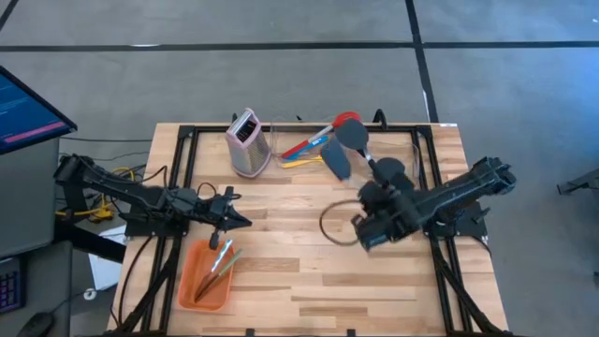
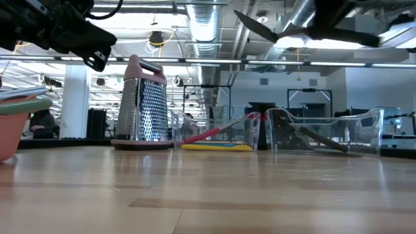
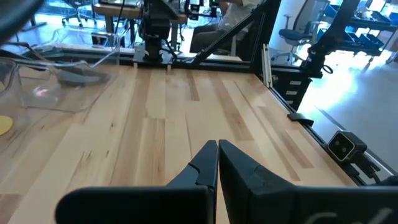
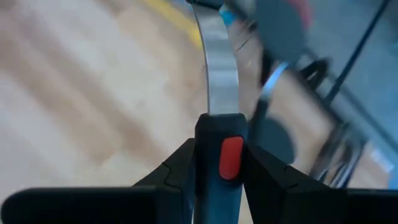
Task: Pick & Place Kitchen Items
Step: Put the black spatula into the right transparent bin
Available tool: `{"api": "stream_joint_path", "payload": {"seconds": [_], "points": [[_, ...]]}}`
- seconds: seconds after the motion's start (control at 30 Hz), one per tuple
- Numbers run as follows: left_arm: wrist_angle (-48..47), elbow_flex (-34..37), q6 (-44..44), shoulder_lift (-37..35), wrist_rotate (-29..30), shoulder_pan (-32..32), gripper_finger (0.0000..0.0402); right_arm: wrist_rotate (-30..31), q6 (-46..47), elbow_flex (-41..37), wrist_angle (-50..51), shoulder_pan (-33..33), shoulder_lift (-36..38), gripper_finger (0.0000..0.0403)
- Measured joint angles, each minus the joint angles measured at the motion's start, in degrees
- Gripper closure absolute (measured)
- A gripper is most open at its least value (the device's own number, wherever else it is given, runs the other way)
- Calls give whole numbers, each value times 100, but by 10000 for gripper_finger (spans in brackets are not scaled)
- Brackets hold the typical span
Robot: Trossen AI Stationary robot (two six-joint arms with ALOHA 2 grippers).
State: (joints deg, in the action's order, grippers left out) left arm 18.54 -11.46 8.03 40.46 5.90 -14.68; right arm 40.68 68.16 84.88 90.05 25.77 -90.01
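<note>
Between our right gripper's (image 4: 217,155) two dark fingers (image 4: 180,165) we hold a dark handle with a red button and a thin curved metal neck (image 4: 219,68); the jaws are clamped on it, and it hangs above the wooden table (image 1: 374,281). Beyond this gripper lie the clear plastic bins (image 1: 393,150), and there the red long-handled spoon (image 1: 323,136), a black spatula (image 1: 354,134) and a small yellow spoon (image 1: 299,163) lie together. Beside them stands a pink-topped metal box grater (image 1: 247,142). Our left gripper (image 3: 217,152) hovers with its jaws pressed together, empty. Just below it sits the flat orange tray (image 1: 195,281), where thin tools with green and silvery handles (image 1: 223,260) lie.
</note>
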Motion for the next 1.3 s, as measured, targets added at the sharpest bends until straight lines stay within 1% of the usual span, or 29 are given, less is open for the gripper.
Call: {"api": "stream_joint_path", "payload": {"seconds": [0.07,0.23,0.33,0.43,0.57,0.7,0.77,0.83,0.93,1.07,1.2,1.3], "points": [[3,0,1,0,1,2,400,395,-238,0,-2,-201,106,309],[1,0,-2,1,1,1,400,1606,-569,-47,-2,-663,248,310],[1,0,-1,1,1,0,400,2337,-455,-282,-3,-919,248,312],[3,0,-1,1,3,0,400,2778,-134,-705,-4,-1128,248,316],[1,0,-2,1,1,0,400,2828,721,-1636,-45,-1423,361,324],[3,0,-2,-1,3,0,400,2926,1586,-2668,-366,-1635,711,328],[2,0,-7,1,2,2,400,3012,1822,-3116,-695,-1719,959,329],[7,0,-8,-1,3,1,400,3015,1854,-3538,-1089,-1836,1228,331],[33,0,-13,-1,6,0,400,3050,1472,-4023,-2027,-2027,1570,331],[55,0,-19,1,24,0,400,3393,592,-4407,-3277,-2414,1782,332],[97,0,-19,-1,34,0,400,3413,-329,-4612,-4167,-2904,1736,332],[96,0,-19,0,36,0,400,3431,-564,-4695,-4543,-3181,1573,332]]}}
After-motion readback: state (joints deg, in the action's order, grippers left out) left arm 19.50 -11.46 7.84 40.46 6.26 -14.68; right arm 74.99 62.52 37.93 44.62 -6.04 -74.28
